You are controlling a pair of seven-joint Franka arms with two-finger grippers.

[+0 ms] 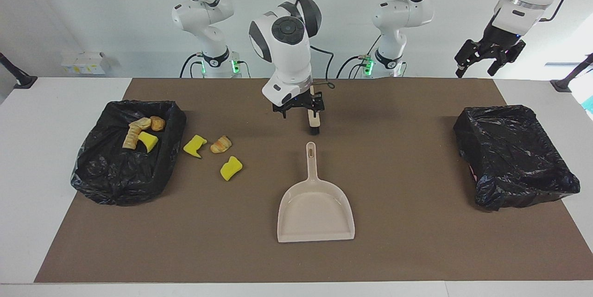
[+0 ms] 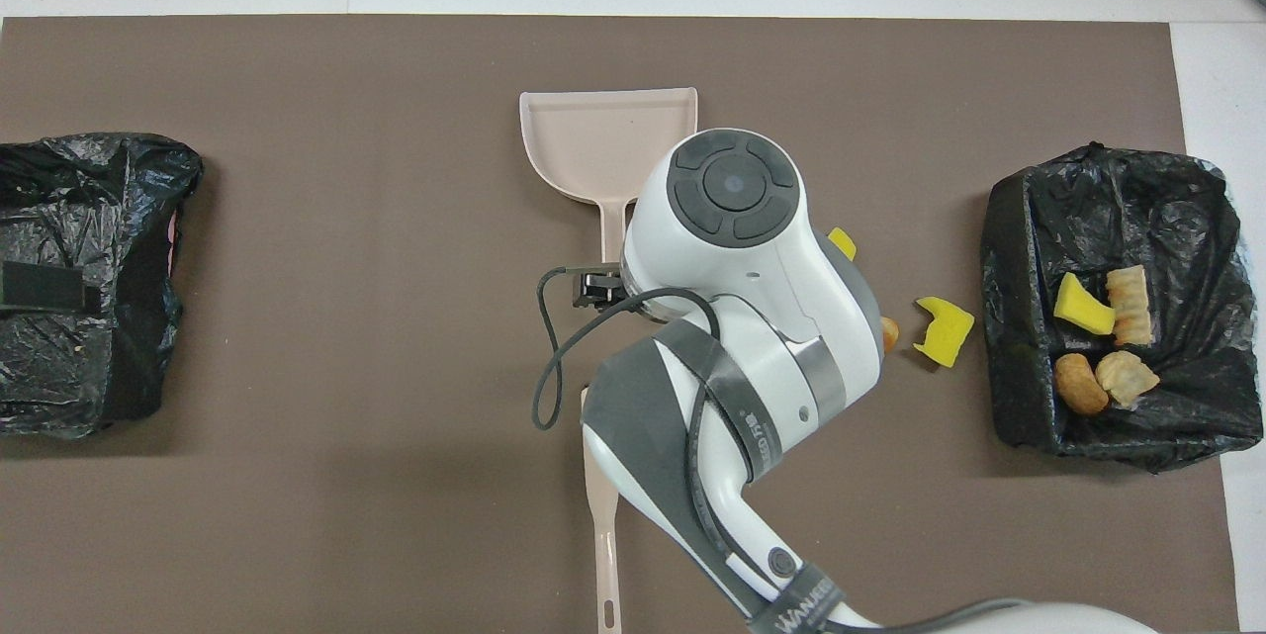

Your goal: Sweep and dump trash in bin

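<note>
The beige dustpan (image 1: 315, 211) lies flat in the middle of the brown mat, its handle (image 1: 311, 158) pointing toward the robots; the overhead view shows its pan (image 2: 593, 135). My right gripper (image 1: 300, 110) hangs open and empty above the mat, over the brush (image 1: 314, 121) that lies nearer to the robots than the dustpan. Loose trash lies beside the bin (image 1: 120, 181) at the right arm's end: two yellow sponge chunks (image 1: 194, 145) (image 1: 230, 168) and a croissant piece (image 1: 221, 144). Several pieces rest inside that bin. My left gripper (image 1: 486, 58) waits open, high over the left arm's end.
A second bin (image 1: 514, 158) lined with a black bag stands at the left arm's end of the mat. The brush's handle (image 2: 600, 515) runs toward the robots' edge. My right arm hides much of the mat's middle in the overhead view.
</note>
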